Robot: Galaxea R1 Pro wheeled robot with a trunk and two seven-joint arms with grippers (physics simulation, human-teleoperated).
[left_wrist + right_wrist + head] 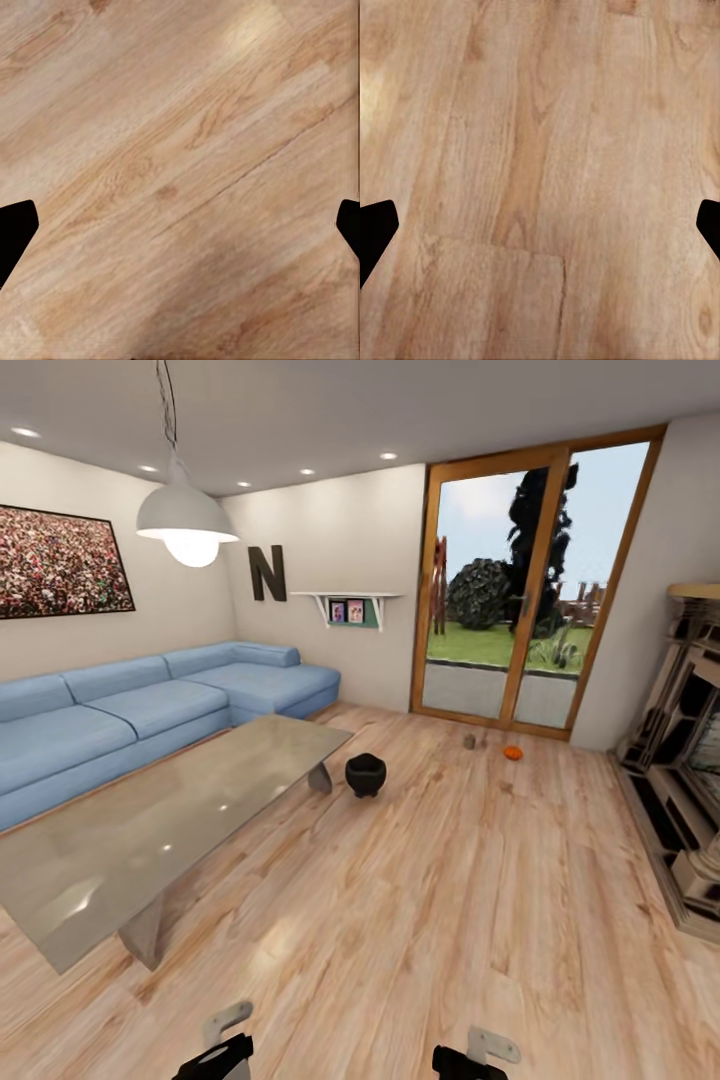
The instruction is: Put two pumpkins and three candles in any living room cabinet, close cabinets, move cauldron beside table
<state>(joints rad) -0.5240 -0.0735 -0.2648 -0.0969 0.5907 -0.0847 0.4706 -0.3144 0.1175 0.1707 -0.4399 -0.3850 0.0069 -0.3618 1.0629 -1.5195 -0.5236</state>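
- We see only the tops of our two claws at the lower edge of the head view, the left claw (225,1050) and the right claw (475,1060); both are cut off there.
- In each wrist view the dark fingertips (15,229) sit at opposite edges with bare floor between them, so the left claw is spread wide and holds nothing; the right claw's tips (375,229) stand the same way, also with nothing between them.
- The floor (420,900) under both claws is pale wood plank with a streaky grain and thin dark seams.
- The cauldron (365,774), matt black and round-bellied, stands well ahead of the claws, just beside the far corner of the table (150,830).
- The table has a shiny grey glass top that mirrors the ceiling lights; it lies ahead and to the left of the left claw.
- Farther ahead, near the glass door (530,590), a small orange pumpkin (513,753) lies on the floor; its ribs are too small to make out.
- Beside it is a tiny grey stub, probably a candle (469,741); we cannot tell for sure.
- A blue sofa (130,710) runs behind the table.
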